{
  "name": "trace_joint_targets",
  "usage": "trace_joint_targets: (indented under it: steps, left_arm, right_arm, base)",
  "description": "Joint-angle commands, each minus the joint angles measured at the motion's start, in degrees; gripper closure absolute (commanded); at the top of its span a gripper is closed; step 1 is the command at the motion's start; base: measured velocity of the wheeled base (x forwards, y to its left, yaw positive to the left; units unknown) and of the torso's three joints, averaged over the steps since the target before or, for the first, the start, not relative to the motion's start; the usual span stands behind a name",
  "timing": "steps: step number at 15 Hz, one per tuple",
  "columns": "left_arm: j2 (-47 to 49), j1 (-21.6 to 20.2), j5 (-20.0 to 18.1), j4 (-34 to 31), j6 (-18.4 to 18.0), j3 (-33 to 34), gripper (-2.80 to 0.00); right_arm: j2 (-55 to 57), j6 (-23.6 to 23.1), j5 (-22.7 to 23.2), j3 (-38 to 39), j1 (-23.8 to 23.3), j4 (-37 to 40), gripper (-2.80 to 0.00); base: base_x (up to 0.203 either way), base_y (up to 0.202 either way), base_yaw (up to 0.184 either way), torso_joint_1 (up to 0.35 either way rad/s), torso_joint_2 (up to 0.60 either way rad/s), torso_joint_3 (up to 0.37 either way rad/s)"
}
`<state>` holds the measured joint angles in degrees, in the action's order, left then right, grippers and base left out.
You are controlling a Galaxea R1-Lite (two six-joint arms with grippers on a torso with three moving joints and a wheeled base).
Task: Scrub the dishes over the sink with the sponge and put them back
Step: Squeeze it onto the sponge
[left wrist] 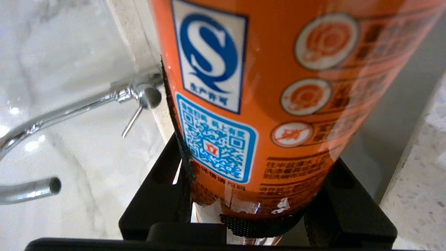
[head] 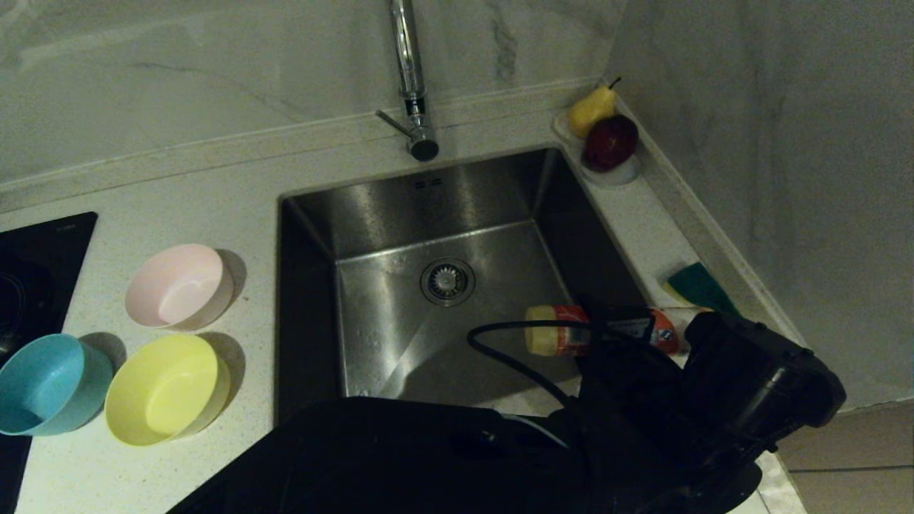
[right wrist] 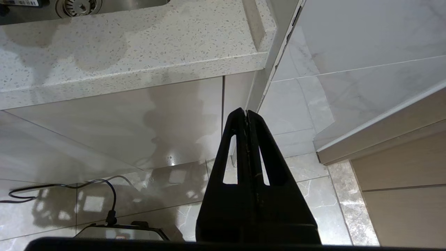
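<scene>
Left of the sink (head: 400, 207), three bowls stand on the counter: pink (head: 178, 285), yellow (head: 166, 389) and light blue (head: 50, 385). The green and yellow sponge (head: 700, 285) lies on the counter strip right of the sink. My left gripper (head: 628, 325) reaches over the sink's right front corner. It is shut on an orange detergent bottle (head: 571, 330) lying sideways, yellow cap toward the basin. In the left wrist view the bottle (left wrist: 264, 87) fills the space between the black fingers (left wrist: 163, 188) of that gripper (left wrist: 258, 181). My right gripper (right wrist: 246, 111) hangs shut and empty higher than the counter top, out past the counter edge.
A chrome faucet (head: 410, 78) rises behind the sink. A small white dish (head: 620, 171) with a pear and a red apple sits in the back right corner. A black cooktop (head: 36, 271) borders the counter at far left. A wall runs close along the right.
</scene>
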<state>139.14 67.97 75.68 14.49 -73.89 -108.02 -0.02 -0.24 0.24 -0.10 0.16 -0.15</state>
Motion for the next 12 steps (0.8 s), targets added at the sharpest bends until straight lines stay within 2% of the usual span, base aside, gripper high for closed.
trace_joint_targets:
  steps: [1,12]
  left_arm:
    - [1.1,0.0,4.8,0.3,-0.4,0.0,0.0]
    - [1.0,-0.7,5.4,1.6,-3.3,-0.7,0.0]
  right_arm:
    - [0.0,0.0,0.0,0.0,0.0,0.0,0.0]
    - [0.0,0.0,0.0,0.0,0.0,0.0,0.0]
  base:
    - [0.0,0.0,0.0,0.0,0.0,0.0]
    - [0.0,0.0,0.0,0.0,0.0,0.0]
